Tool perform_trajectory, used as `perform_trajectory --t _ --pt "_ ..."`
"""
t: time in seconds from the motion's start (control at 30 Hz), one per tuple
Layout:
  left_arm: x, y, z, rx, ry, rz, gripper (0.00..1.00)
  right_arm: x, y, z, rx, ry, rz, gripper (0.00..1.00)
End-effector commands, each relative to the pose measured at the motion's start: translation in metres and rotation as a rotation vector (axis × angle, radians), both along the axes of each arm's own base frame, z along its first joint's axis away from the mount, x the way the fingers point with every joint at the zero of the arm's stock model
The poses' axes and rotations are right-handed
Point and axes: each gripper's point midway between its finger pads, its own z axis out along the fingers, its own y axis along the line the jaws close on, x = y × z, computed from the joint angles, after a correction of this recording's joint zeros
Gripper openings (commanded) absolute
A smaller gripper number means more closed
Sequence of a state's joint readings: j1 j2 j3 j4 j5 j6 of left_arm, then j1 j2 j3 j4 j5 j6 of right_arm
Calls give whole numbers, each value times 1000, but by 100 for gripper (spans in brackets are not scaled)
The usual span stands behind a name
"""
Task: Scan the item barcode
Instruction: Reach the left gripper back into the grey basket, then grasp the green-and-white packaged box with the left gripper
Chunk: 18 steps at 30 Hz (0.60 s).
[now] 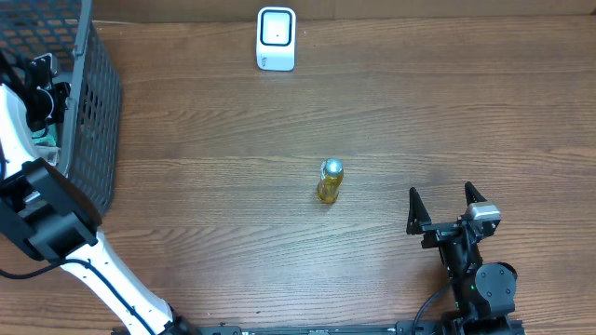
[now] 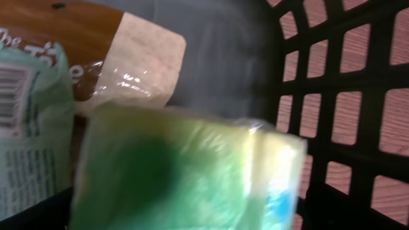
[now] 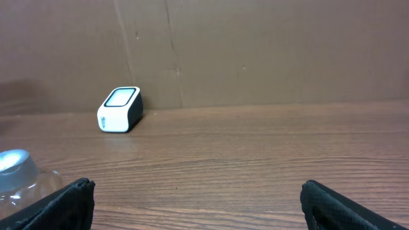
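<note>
Your left fingers (image 1: 42, 84) were spread wide down in the basket (image 1: 98, 102), right over a green pack (image 2: 185, 172) in shiny wrap. It looked light, squashy and slippery, so pinch its flat sides. Your right fingers (image 1: 413, 207) were spread too, holding nothing.

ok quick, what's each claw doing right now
left claw: down in the basket, fingers wide open
right claw: open, holding nothing
</note>
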State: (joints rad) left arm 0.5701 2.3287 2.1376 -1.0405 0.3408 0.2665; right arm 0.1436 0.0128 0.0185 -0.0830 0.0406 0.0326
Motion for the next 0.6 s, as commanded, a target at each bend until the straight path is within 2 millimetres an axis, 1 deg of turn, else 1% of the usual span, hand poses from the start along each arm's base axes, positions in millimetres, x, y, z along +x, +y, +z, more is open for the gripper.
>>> perform_trajectory --t 0.0,0.13,0.2,0.3,0.37,0.43,0.5,0.57 --pt "1 -2 -6 25 12 -26 93 0 -1 -2 -4 -2 -5 100" --pt "-3 6 -9 63 41 -2 80 0 -1 -2 -4 -2 -5 100" --pt "-5 9 -10 71 53 23 79 0 -1 -2 -4 -2 -5 100" --pt "-5 9 -10 67 57 38 79 0 -1 -2 -4 -2 -5 100" --pt "-5 9 -10 72 61 43 72 0 -1 -2 -4 -2 -5 100" --pt "-8 15 -12 90 83 90 72 0 -1 -2 -4 -2 -5 100" --pt "-12 22 -13 112 108 145 76 0 -1 -2 -4 -2 -5 100" --pt "-11 22 -13 109 107 151 79 0 -1 -2 -4 -2 -5 100"
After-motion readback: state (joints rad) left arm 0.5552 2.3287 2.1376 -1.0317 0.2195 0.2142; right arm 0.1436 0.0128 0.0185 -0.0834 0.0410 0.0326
